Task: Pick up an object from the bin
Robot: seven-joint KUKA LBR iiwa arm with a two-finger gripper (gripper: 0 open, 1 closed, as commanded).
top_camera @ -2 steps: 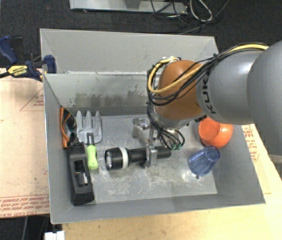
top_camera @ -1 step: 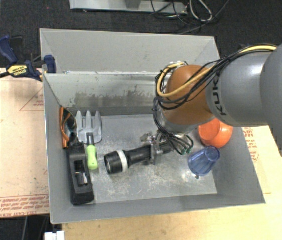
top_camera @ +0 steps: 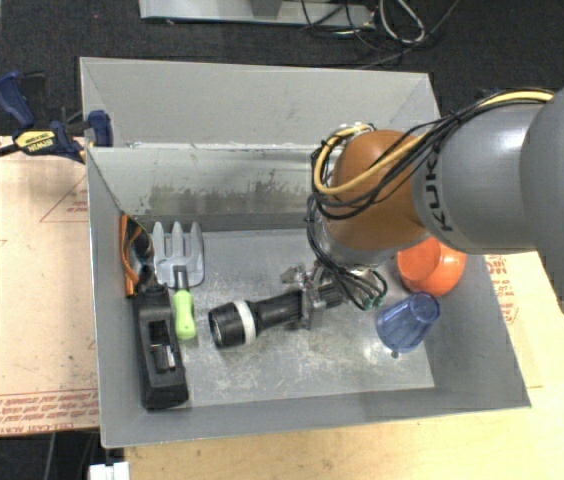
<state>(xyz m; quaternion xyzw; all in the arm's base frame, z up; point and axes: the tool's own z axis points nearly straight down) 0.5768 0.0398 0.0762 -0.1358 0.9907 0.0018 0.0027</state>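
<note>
My gripper hangs low in the middle of the bin, under the orange wrist cover. It is right at the right end of a black cylinder with a white band, which lies on the floor pointing left. I cannot tell whether it touches the cylinder. A translucent blue cup lies on its side to the gripper's right. An orange cup rests just behind the blue cup, partly hidden by the wrist.
Along the left wall lie a grey fork-shaped tool with a green handle, a long black stapler-like block and an orange-and-black item. The arm comes in from the right and covers the bin's right rear part.
</note>
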